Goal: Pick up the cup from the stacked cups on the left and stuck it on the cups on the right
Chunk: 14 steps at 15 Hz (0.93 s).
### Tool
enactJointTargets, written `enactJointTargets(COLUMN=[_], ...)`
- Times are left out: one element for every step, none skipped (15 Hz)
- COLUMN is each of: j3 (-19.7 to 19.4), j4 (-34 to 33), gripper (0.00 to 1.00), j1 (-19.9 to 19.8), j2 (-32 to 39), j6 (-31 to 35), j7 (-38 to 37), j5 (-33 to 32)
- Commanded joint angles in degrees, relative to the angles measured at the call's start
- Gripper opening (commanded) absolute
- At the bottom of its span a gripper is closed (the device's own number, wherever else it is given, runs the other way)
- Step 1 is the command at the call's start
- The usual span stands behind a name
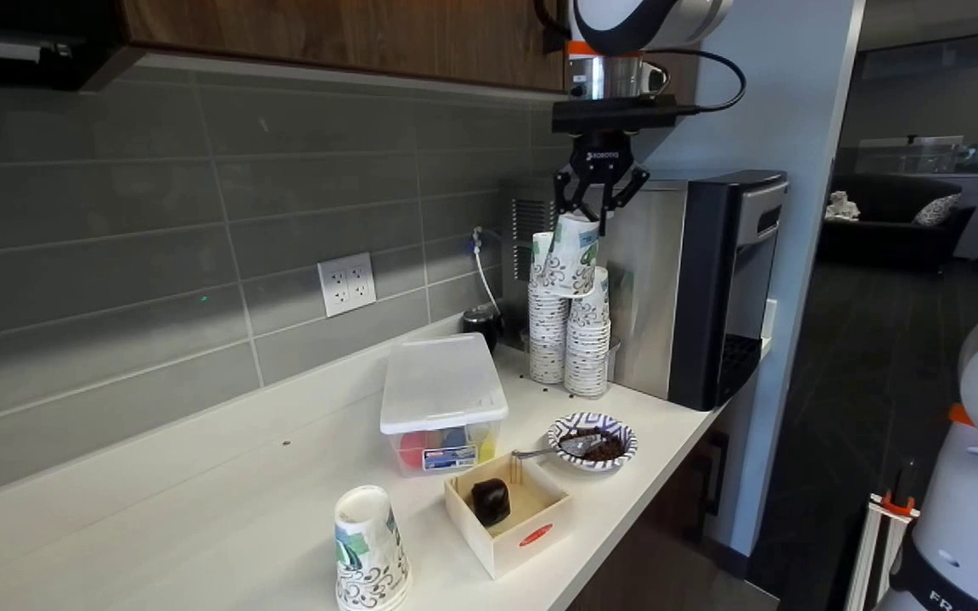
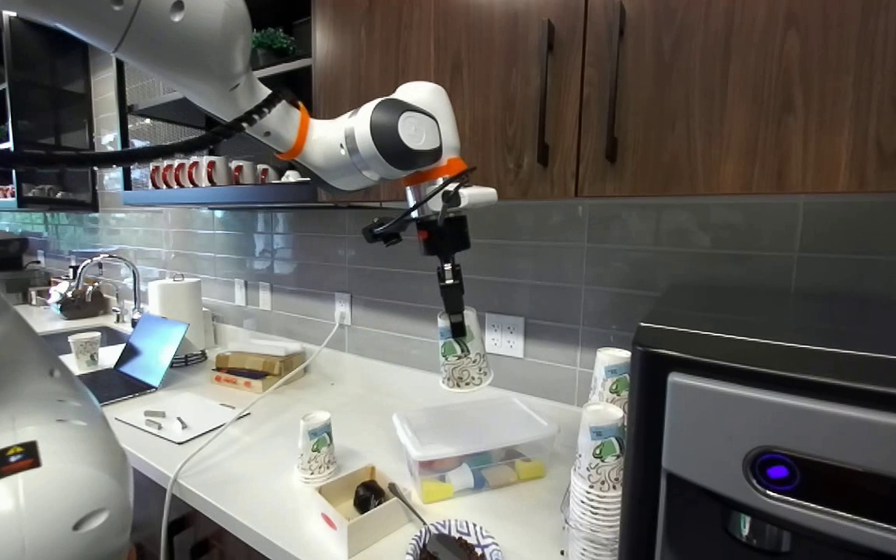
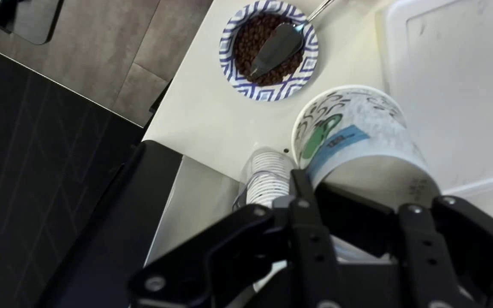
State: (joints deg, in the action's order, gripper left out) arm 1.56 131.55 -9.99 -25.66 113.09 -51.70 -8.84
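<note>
I have the gripper [image 1: 587,217] pinched on the cup [image 2: 465,367] at its base, near the middle of an exterior view. I hold it base up, presumably because the tall stacks [image 2: 600,473] at lower right also stand mouth down, so it could slide over one; the height should give clearance. The cup hangs tilted below the gripper, clear of the desk [image 2: 261,474].
</note>
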Motion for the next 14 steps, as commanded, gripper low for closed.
enactJointTargets(j3=[-1.38, -1.87, -2.47, -3.13, -3.87, -4.5, -5.09, -5.58, -6.09, -6.63, -6.99, -7.41, -7.88, -8.15], j4=[-4.3, -5.2, -6.02, -6.77, -7.54, -8.15, -8.87, -9.43, -10.09, -10.66, -11.05, -11.49, -11.94, -12.45], gripper=[0.01, 0.01, 0.01, 0.01, 0.01, 0.01, 0.01, 0.01, 0.01, 0.01, 0.01, 0.01, 0.01, 0.01], j1=[-2.92, -3.58, -4.14, -4.68, -5.08, -5.42, -5.66, -5.85, -5.84, -5.86, -5.83, -5.74, -5.65, -5.57], j2=[3.13, 3.92, 4.62, 5.45, 6.21, 7.05, 8.0, 8.94, 9.88, 10.96, 11.57, 12.37, 13.4, 14.27], j6=[0.59, 0.76, 1.05, 1.45, 1.65, 2.19, 2.69, 3.31, 3.56, 3.95, 4.23, 4.6, 5.41, 5.84], j7=[-0.88, -1.2, -1.39, -1.62, -1.68, -1.85, -2.09, -2.67, -3.19, -3.54, -4.2, -4.8, -5.23, -5.84], j5=[-2.86, -3.18, -3.25, -3.08, -2.51, -2.2, -1.97, -1.93, -1.45, -1.01, -0.81, -0.54, -0.12, 0.03])
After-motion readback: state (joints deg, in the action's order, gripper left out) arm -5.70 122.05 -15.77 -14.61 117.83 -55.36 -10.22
